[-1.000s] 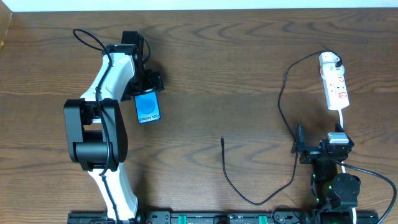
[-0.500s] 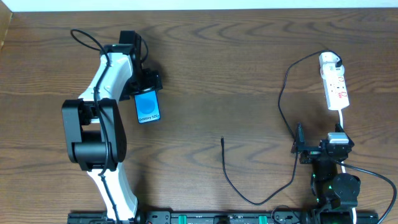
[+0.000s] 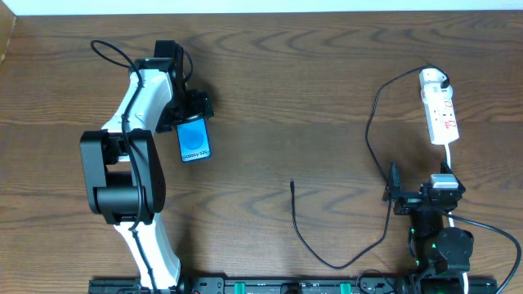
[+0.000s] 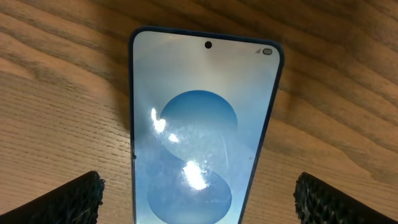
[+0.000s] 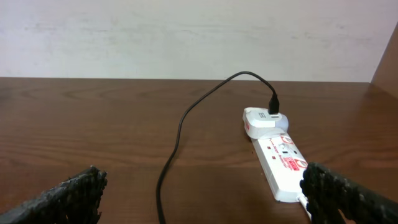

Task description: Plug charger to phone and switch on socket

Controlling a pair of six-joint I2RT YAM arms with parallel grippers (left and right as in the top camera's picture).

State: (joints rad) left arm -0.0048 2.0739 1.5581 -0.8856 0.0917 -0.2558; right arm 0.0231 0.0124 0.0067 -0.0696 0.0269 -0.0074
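Observation:
The phone (image 3: 194,142) lies flat on the wooden table, blue screen up, and fills the middle of the left wrist view (image 4: 202,124). My left gripper (image 3: 189,113) hovers open over its far end, one finger on each side of it (image 4: 199,202), not touching. The charger's black cable (image 3: 369,122) runs from its loose plug tip (image 3: 292,184) at mid-table round to the white adapter (image 3: 433,79) seated in the socket (image 3: 441,114). My right gripper (image 3: 421,186) stands open near the table's front edge, facing the socket (image 5: 283,165) and the cable (image 5: 180,124), holding nothing.
The socket's thick white cord (image 3: 449,155) runs down toward the right arm's base. The cable loops along the front of the table (image 3: 327,260). A pale wall (image 5: 186,37) stands behind the table's far edge.
The left gripper has stayed in place above the phone. The phone, the cable and the right arm have not moved.

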